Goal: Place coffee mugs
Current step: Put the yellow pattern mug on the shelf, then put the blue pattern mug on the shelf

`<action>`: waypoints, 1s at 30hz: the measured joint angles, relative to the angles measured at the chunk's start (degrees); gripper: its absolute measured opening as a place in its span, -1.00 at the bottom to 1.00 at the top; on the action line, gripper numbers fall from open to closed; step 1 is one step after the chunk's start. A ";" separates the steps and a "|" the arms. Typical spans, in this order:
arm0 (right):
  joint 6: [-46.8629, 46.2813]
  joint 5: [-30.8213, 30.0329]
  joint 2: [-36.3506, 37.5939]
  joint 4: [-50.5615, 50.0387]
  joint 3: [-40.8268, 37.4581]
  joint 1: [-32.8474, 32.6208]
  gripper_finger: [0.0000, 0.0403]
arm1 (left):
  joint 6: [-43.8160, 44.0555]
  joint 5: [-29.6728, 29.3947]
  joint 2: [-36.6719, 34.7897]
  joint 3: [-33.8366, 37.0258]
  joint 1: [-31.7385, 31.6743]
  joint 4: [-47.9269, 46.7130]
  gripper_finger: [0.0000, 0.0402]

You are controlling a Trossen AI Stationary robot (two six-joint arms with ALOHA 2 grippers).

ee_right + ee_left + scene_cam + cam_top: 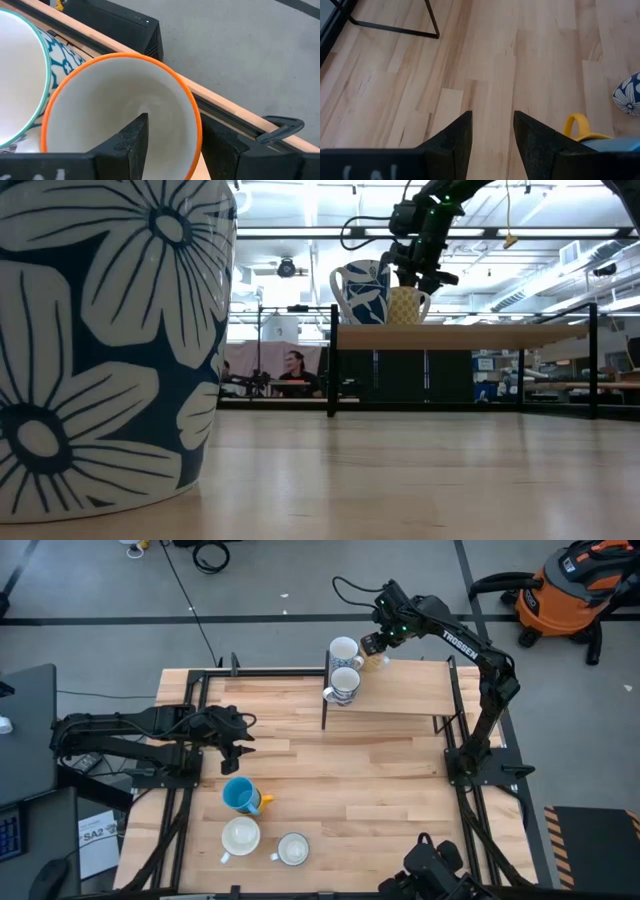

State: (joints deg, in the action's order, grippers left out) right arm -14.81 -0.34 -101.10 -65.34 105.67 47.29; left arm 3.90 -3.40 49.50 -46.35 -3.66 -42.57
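Note:
On the raised wooden shelf point(410, 690) stand two white, blue-patterned mugs point(345, 650) point(345, 685) and, beside them, a yellow-orange mug point(405, 305) resting on its base. My right gripper point(375, 643) point(172, 132) is open above that mug point(120, 110), with one finger inside it and one outside its rim, the inner one clear of the wall. A bright blue mug stacked in another with a yellow handle point(240, 795) and two white-lined mugs point(240, 837) point(293, 849) sit on the table. My left gripper point(235, 745) point(492, 130) hovers open just beyond the blue mug point(615, 145).
A dark blue mug with white flowers point(100, 340) fills the low view's left and shows at the edge of the left wrist view point(629, 95). The shelf's black frame legs point(324, 700) stand on the table. Bare wood lies between shelf and table mugs point(380, 780).

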 joint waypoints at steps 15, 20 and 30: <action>-0.03 0.00 8.91 -0.14 0.00 0.22 -0.16 | 0.04 0.00 0.00 0.00 -0.01 1.06 -0.26; -0.62 -0.02 14.03 -0.31 0.00 -0.35 -0.16 | 0.04 0.00 0.00 0.00 0.00 2.67 -0.26; -0.66 -0.02 21.96 -0.34 0.00 -8.18 -0.16 | 0.84 0.00 0.00 0.00 0.00 7.12 -0.26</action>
State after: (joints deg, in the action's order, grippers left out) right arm -15.46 -0.36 -79.14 -65.69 105.67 39.11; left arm 4.74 -3.40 49.49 -46.35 -3.66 -35.45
